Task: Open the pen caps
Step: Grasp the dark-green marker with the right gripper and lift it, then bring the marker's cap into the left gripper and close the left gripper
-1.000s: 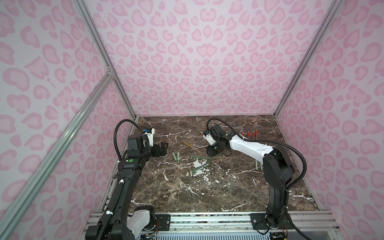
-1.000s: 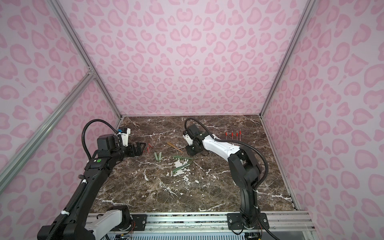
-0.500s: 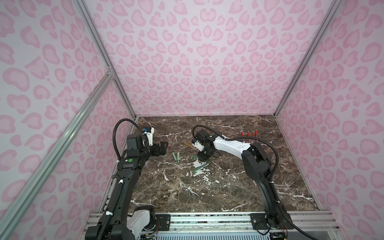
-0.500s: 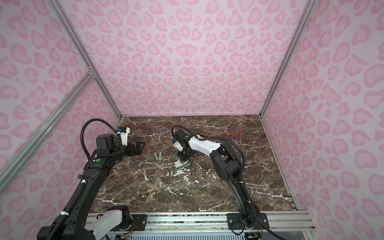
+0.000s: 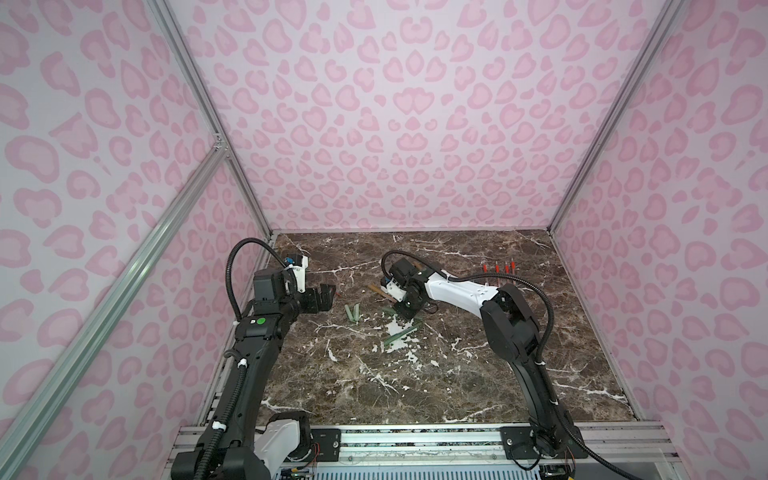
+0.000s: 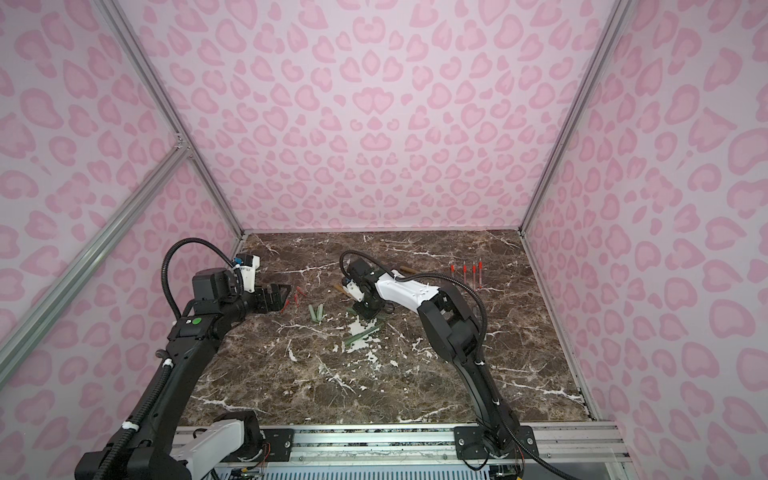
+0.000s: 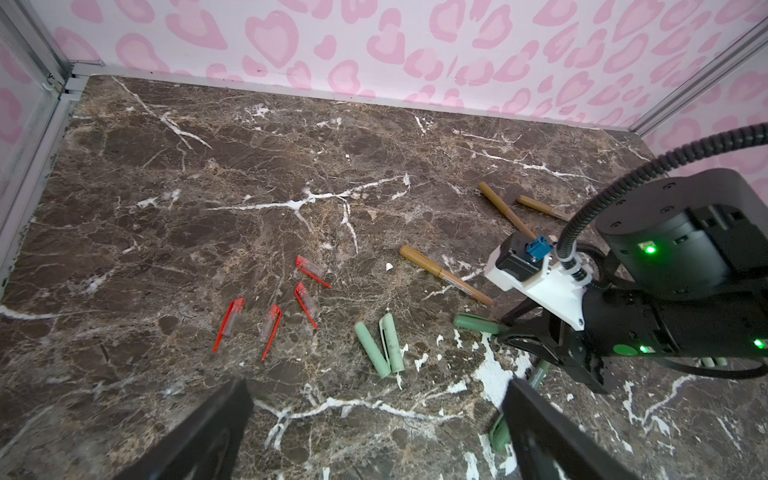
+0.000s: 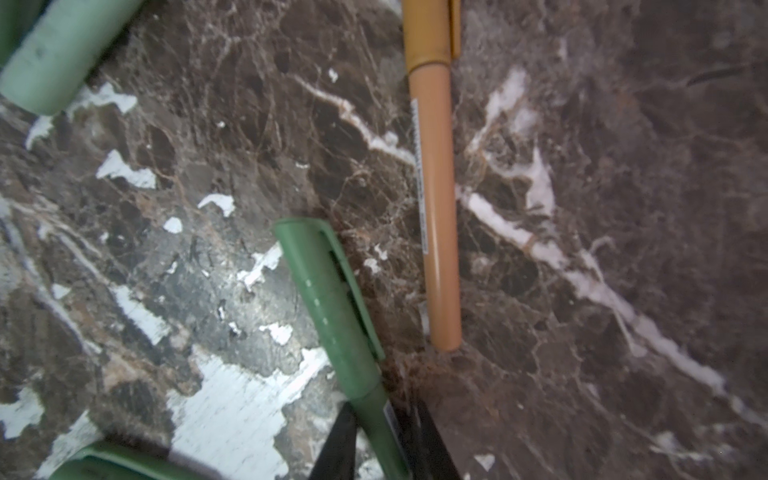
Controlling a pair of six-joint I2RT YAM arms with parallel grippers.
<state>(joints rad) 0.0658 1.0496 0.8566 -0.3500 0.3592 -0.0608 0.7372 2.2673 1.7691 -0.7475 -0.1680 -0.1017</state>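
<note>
Pen cap of sage-green plastic, a clipped tube [image 8: 328,286], sits on its pen on the brown marble tabletop [image 8: 582,124]. Right gripper [image 8: 384,424] is closing on the slim green pen barrel [image 8: 368,395] just behind it. Left gripper [image 7: 376,399], jaws wide and empty, hangs well apart; it should clamp the cap squarely and pull straight along the barrel.
</note>
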